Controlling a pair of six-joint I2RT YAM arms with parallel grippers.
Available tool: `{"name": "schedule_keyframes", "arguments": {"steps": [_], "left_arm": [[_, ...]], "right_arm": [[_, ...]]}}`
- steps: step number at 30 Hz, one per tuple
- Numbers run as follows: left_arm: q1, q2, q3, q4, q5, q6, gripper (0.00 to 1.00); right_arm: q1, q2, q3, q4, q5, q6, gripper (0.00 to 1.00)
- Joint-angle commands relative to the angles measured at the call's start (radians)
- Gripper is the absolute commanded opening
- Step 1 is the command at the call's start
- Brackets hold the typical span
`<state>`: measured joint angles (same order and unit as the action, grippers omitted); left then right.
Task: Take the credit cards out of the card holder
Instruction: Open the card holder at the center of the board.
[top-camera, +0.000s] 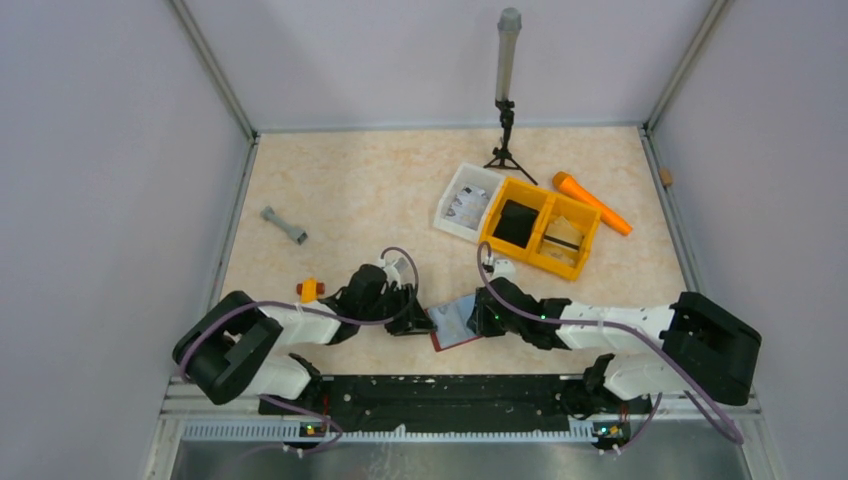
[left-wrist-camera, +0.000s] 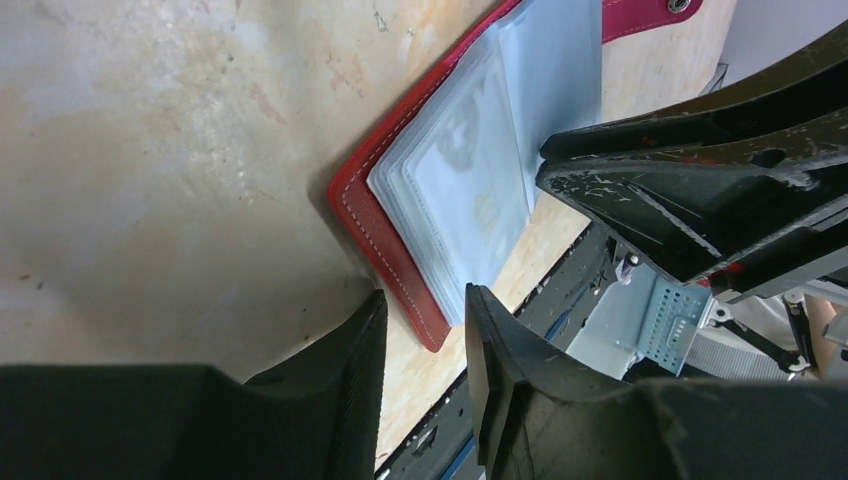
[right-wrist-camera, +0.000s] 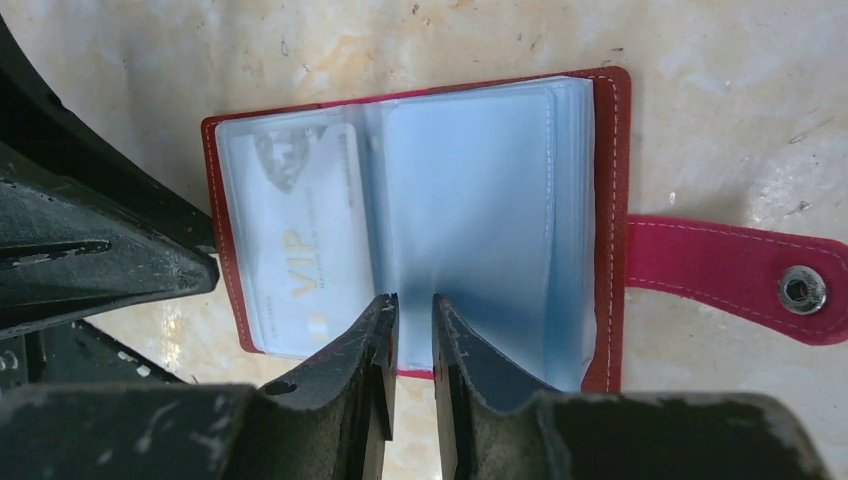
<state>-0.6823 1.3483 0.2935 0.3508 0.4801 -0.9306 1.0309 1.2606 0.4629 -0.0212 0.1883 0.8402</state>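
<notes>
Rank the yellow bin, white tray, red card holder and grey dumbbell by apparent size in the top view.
1. yellow bin, largest.
2. white tray and card holder: close, holder partly hidden, so unranked.
3. grey dumbbell, smallest.

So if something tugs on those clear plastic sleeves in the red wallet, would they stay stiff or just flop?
Probably floppy: the clear sleeves look thin and fan out loosely from the card holder. They are likely slippery too, judging by their smooth, shiny faces. The VIP card inside one should stiffen that sleeve.
</notes>
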Motion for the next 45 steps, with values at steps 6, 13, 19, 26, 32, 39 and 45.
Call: {"name": "schedule_keyframes", "arguments": {"steps": [6,13,19,26,32,39,45], "left_arm": [[0.0,0.182,0.024,0.266,0.09,-0.046,0.34],[0.0,0.104,0.009,0.317,0.048,-0.055,0.21],[0.0,0.033,0.013,0.266,0.041,-0.031,0.3],[0.001,0.062,0.031,0.264,0.072,-0.025,0.2],[0.0,0.088,0.034,0.285,0.076,-0.033,0.11],[0.0,0.074,0.034,0.298,0.077,-0.034,0.0],[0.0,0.038,0.026,0.297,0.077,-0.035,0.0]], "right_arm": [[-0.008,0.066,0.021,0.009,0.013,-0.021,0.19],[-0.008,0.04,0.019,-0.015,0.019,-0.024,0.18],[-0.008,-0.003,0.038,-0.042,0.021,-0.043,0.21],[-0.007,-0.06,0.02,0.014,-0.016,-0.042,0.49],[-0.008,-0.049,0.044,0.015,-0.056,-0.054,0.54],[-0.007,-0.034,0.05,0.062,-0.083,-0.054,0.56],[-0.007,-0.009,0.061,0.077,-0.114,-0.062,0.63]]}}
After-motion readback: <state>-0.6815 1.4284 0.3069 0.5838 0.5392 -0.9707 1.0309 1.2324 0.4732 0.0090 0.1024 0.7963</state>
